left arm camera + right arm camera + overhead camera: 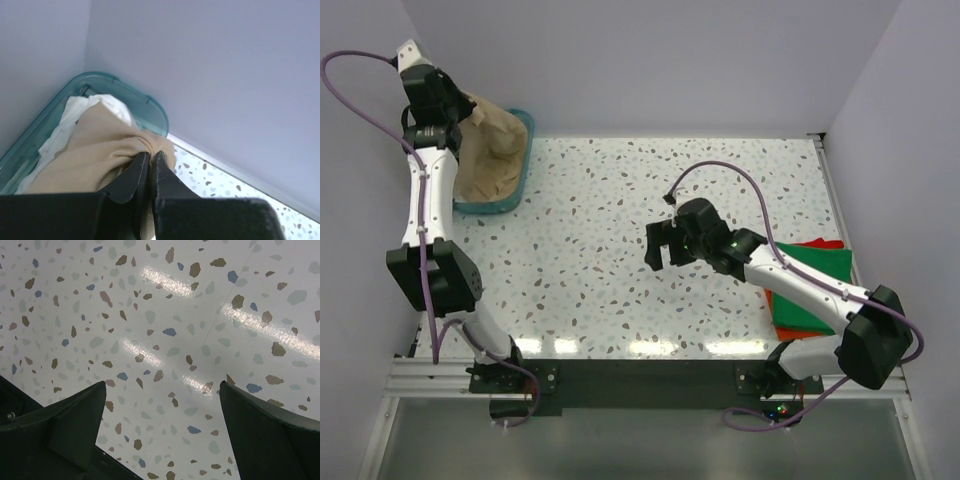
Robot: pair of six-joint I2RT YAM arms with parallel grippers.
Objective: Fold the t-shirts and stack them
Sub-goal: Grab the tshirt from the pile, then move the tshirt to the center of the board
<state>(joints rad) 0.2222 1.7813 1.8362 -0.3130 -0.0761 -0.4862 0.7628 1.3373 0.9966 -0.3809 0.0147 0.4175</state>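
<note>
Left jaws: closed tight on the tan shirt (85, 160), held over the basket (525, 135), far left; a white shirt (82, 107) lies inside. Right jaws: wide apart, empty, over the tabletop (600, 200). Green shirt (825, 265) lies on the red shirt (820, 243), near right. Judged about half done.

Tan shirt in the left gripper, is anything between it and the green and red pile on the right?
Yes: the right gripper hangs open above the middle of the table, on the line from the tan shirt to the pile, and its arm crosses over the green shirt. Nothing else lies on the table between.
</note>
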